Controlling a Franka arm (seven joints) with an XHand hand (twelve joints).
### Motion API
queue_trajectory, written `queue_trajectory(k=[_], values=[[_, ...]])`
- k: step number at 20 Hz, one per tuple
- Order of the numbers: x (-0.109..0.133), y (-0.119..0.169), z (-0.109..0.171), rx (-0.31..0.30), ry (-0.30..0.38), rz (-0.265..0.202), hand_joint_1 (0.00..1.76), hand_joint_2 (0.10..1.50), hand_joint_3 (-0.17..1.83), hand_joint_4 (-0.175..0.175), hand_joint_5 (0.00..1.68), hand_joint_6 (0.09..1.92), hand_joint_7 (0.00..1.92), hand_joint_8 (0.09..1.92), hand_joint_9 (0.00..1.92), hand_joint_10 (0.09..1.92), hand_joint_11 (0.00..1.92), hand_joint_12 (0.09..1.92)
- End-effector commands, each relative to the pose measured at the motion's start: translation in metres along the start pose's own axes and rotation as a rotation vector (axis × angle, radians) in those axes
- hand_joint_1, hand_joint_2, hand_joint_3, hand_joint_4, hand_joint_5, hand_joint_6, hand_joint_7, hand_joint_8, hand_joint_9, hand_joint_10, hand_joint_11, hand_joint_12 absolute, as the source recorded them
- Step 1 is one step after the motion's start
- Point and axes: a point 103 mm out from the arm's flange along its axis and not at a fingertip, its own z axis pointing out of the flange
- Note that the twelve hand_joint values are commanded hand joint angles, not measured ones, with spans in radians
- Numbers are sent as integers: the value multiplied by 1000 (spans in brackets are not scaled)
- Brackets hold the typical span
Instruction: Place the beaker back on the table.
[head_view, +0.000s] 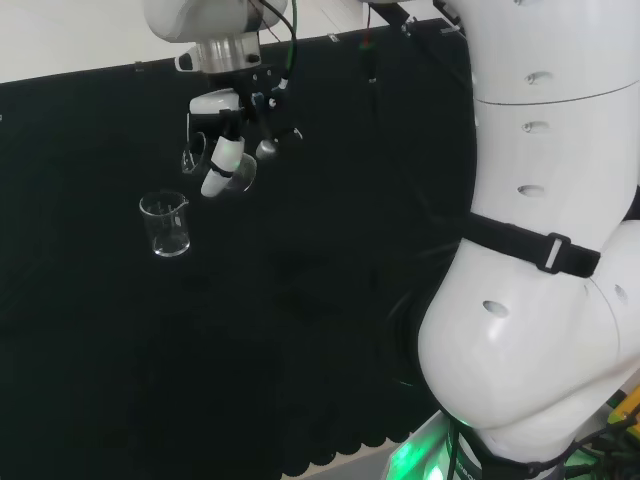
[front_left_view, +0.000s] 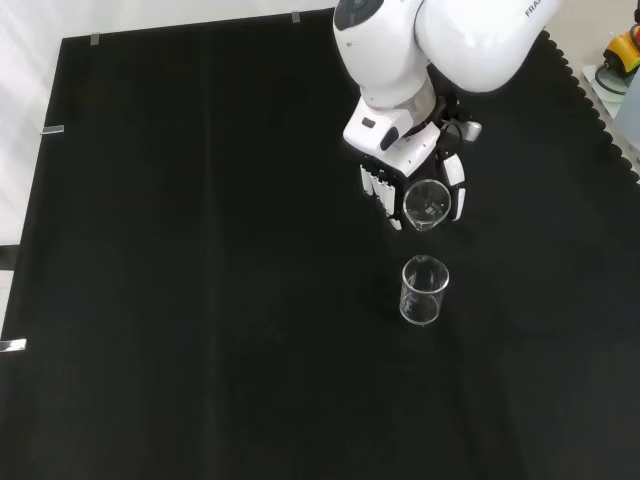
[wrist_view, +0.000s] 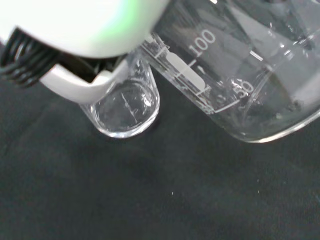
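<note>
A clear glass beaker (front_left_view: 427, 203) is held above the black cloth, tipped on its side with its mouth toward the front camera. The black and white hand (front_left_view: 402, 160) has its fingers and thumb curled round it. In the head view the hand (head_view: 224, 150) hangs over the far left part of the cloth, and the held beaker (head_view: 240, 176) is hard to make out there. The wrist view has the held beaker (wrist_view: 240, 75) close up with printed scale marks, and a white part of the hand (wrist_view: 85, 30) before it.
A second clear beaker (front_left_view: 424, 290) stands upright on the cloth just in front of the hand in the front view. It is also plain in the head view as a beaker (head_view: 166, 224) and in the wrist view as a beaker (wrist_view: 125, 106). The arm's white links (head_view: 540, 250) fill the head view's right.
</note>
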Motion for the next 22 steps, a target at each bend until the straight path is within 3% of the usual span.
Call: queue_trajectory(k=[1,11,22], values=[[-9,1,0,-52,26,-8,1329,578,679,-175,1473,261,1597,87,1702,87,1186,779],[-19,8,11,-105,82,-46,1329,578,680,-175,1473,261,1597,87,1701,87,1185,781],[-40,9,33,-158,209,-92,1329,580,677,-175,1473,262,1595,87,1701,87,1175,780]])
